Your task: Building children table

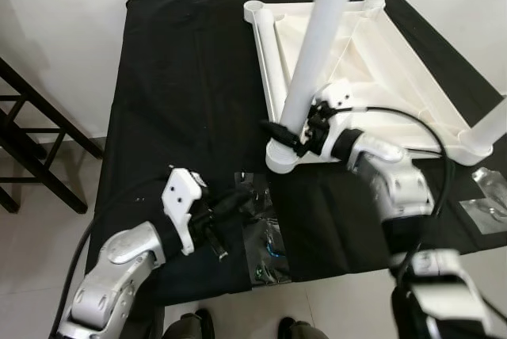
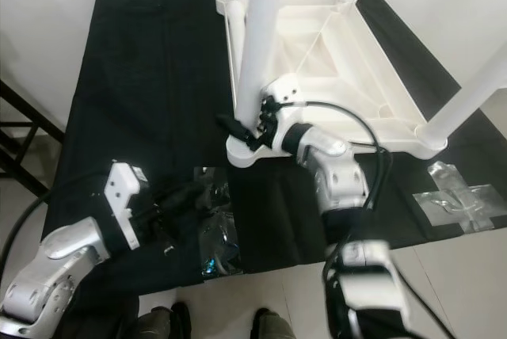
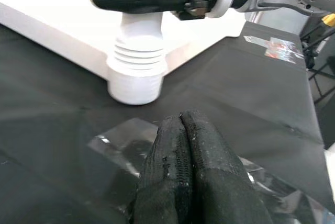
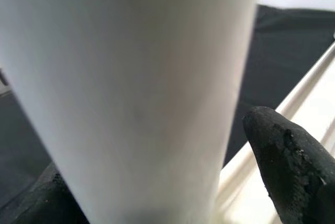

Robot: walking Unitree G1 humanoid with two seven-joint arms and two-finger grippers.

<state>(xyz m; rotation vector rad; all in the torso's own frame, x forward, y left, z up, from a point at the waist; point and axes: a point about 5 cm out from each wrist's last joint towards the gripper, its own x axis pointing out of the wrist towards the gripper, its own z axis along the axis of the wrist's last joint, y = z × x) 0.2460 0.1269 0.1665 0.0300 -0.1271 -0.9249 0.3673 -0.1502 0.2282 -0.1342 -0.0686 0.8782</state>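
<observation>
Table-building has my left gripper (image 1: 230, 201) clenched empty on crinkled clear plastic bags (image 1: 265, 244), nearer me than the corner socket (image 1: 283, 157). At that socket my right gripper (image 1: 289, 135) is open around the white plastic leg (image 1: 317, 46). I'd keep it vertical while twisting. Beyond, the upturned white tabletop (image 1: 396, 78) lies on black cloth (image 1: 182, 78).

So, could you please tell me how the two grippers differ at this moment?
The right gripper has its fingers spread around the white table leg near its socket; the left gripper has its fingers pressed together, holding nothing, above clear plastic bags. Both have black fingers.
</observation>
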